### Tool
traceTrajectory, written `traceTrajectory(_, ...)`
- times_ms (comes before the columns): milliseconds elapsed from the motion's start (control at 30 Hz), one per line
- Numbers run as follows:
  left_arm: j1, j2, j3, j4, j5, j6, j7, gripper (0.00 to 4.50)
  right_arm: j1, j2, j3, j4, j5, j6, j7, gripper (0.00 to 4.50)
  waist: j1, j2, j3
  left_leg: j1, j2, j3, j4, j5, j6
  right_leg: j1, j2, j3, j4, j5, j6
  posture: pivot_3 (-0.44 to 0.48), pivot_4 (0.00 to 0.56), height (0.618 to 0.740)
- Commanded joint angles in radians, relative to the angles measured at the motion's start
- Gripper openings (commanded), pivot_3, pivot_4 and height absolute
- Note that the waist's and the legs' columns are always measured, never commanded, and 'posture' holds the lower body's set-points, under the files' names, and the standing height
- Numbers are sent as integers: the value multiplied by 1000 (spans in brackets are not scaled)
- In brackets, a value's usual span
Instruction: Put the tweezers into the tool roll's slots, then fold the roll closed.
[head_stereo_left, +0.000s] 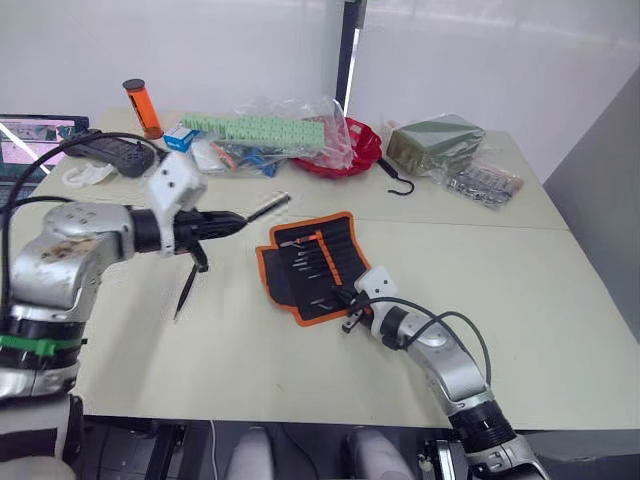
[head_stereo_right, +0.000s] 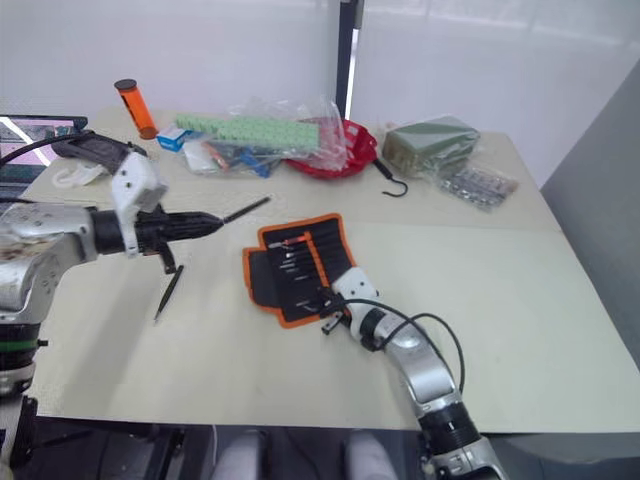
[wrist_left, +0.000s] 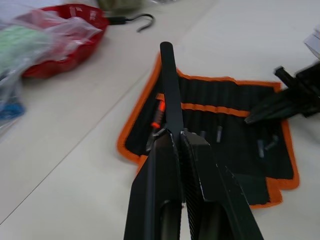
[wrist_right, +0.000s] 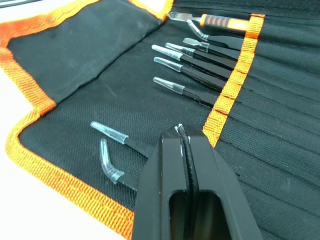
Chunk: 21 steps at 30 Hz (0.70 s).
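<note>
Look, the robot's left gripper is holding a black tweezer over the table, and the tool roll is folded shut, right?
Not quite. The left gripper does hold a tweezer, but the tool roll lies unfolded on the table, its slots showing. The left eye view shows it.

left arm (head_stereo_left: 70, 255): round silver metal shell, shiny, a bit scuffed
left wrist block (head_stereo_left: 176, 188): white, boxy, small dark dots on the side
left gripper (head_stereo_left: 238, 221): two thin black fingers, ribbed inner faces
left cables (head_stereo_left: 60, 155): thin, black, looping over the arm
green band (head_stereo_left: 30, 345): bright green, around the lower silver part
right arm (head_stereo_left: 450, 365): silver, smooth, dark ribbed ring near the bottom
right wrist block (head_stereo_left: 375, 284): white, small, boxy
right gripper (wrist_right: 185, 134): black, flat, long slots cut in both fingers
right cable (head_stereo_left: 440, 320): black, curved loop beside the arm
</note>
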Motion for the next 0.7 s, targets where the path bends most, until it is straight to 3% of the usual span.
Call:
traceTrajectory(33,-71,-9,-115,46,77,-76,-121,37,48,-3,11,63,-37,54,-34,0,0,0,0,0,0,0,0,0,0,0,0,0,0,0,0,0,150,738)
traceTrajectory(300,-210,-112,-299,216,256,-144,-203,37,78,1,-3,26,-33,67,-76,0,5,2,1,-4,0,-1,5,0,0,-1,1,0,1,0,1,0,150,738)
traceTrajectory(700,-249,-245,-330,367,368,-181,-211,37,163,-28,-87,-166,15,92,-104,0,34,6,4,-14,-1,-4,9,0,0,-5,1,0,0,0,3,0,150,738)
